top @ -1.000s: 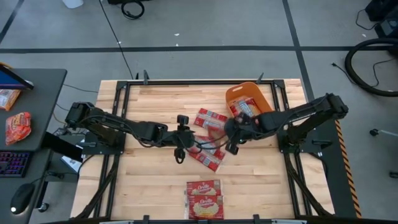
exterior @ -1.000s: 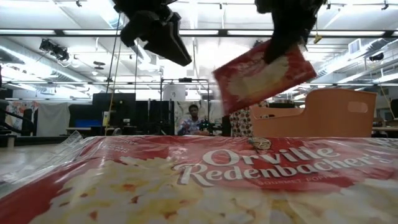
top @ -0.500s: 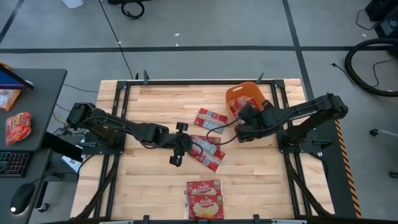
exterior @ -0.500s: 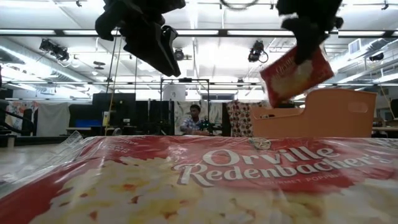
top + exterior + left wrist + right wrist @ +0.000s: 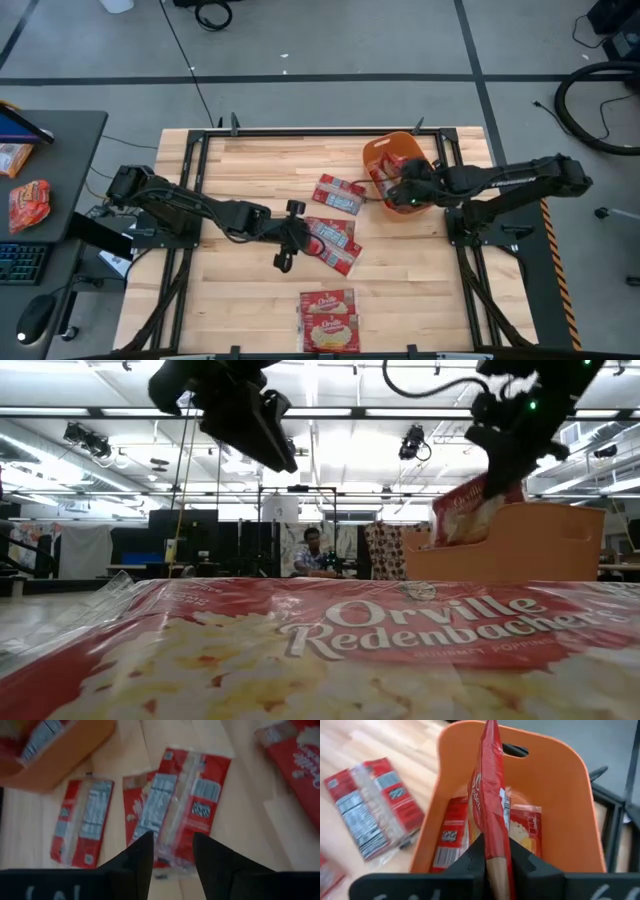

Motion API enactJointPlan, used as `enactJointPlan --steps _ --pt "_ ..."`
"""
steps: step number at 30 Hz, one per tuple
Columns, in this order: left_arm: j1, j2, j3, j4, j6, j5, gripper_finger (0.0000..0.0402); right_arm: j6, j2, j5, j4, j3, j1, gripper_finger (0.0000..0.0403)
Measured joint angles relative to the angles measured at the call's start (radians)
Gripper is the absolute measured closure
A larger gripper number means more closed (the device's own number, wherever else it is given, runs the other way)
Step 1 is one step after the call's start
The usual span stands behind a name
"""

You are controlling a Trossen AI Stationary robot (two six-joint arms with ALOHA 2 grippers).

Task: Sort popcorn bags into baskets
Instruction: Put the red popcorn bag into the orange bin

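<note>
The wooden table (image 5: 250,170) carries an orange basket (image 5: 420,152) at its far right edge, with loose popcorn bags spread over the middle (image 5: 337,194) and a stacked pair (image 5: 328,320) at the near edge. The right gripper (image 5: 492,862) hangs over the basket, fingers clamped on a popcorn bag (image 5: 491,810) held upright on edge above packets already inside. The left gripper (image 5: 170,852) hovers open and empty above a bag lying label down (image 5: 180,800) at the table's middle.
</note>
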Motion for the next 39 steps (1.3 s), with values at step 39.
enactJointPlan --steps 39 --pt "0.104 0.229 -0.047 0.075 0.013 0.216 0.0191 -0.463 0.254 -0.252 0.514 0.072 0.234 0.0266"
